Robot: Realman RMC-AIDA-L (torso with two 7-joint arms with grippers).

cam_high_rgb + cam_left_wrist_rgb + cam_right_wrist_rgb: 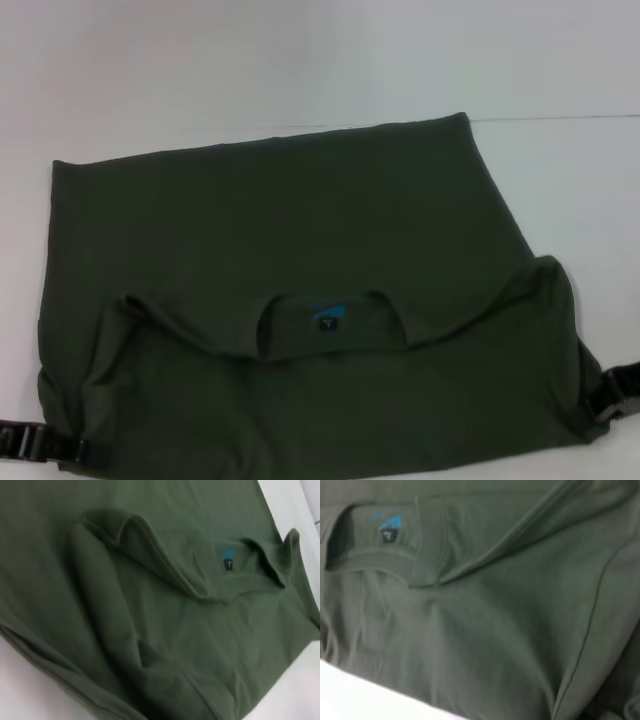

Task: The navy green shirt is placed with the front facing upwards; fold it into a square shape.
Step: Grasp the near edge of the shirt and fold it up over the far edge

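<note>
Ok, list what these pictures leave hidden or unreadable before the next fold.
- Left gripper: in the head view the navy green shirt covers its fingertips; open or shut cannot be told.
- Right gripper: same view, cloth and the picture's edge hide the tips.
- Front lettering: no view shows it.
- Black neck tag: print too small to read.
- Shirt's near edge: cut off at the bottom of the head view.

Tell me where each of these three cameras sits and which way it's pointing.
Head view: from the robot's head, forward and down on the navy green shirt on the white table; left hand and right hand at the shirt's near corners.
Left wrist view: close above the shirt; no hand shows.
Right wrist view: close above it; no hand shows.
All three share the neck tag.
</note>
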